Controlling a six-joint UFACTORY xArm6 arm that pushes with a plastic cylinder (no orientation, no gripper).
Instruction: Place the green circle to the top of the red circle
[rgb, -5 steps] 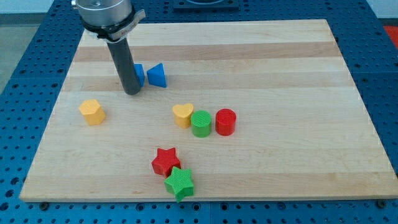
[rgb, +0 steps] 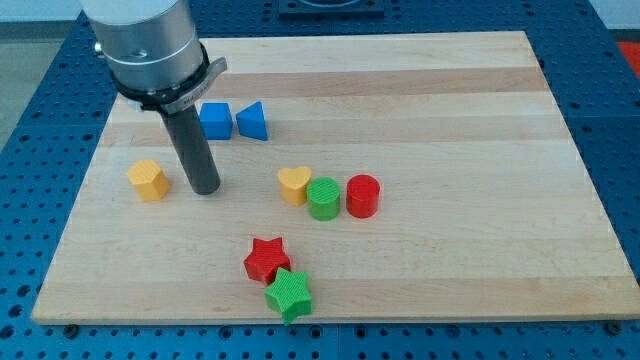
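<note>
The green circle (rgb: 323, 198) stands on the wooden board between the yellow heart (rgb: 294, 185) on its left and the red circle (rgb: 363, 195) on its right, close to both. My tip (rgb: 205, 189) rests on the board well to the left of the green circle, just right of the yellow hexagon-like block (rgb: 148, 180) and below the blue cube (rgb: 215, 120).
A blue triangle (rgb: 252, 121) sits right of the blue cube. A red star (rgb: 267, 259) and a green star (rgb: 290, 293) lie together near the board's bottom edge. The board (rgb: 450, 120) lies on a blue perforated table.
My tip has moved toward the view's bottom, from beside the blue cube to beside the yellow hexagon-like block. The blue cube is now fully visible. No block has moved.
</note>
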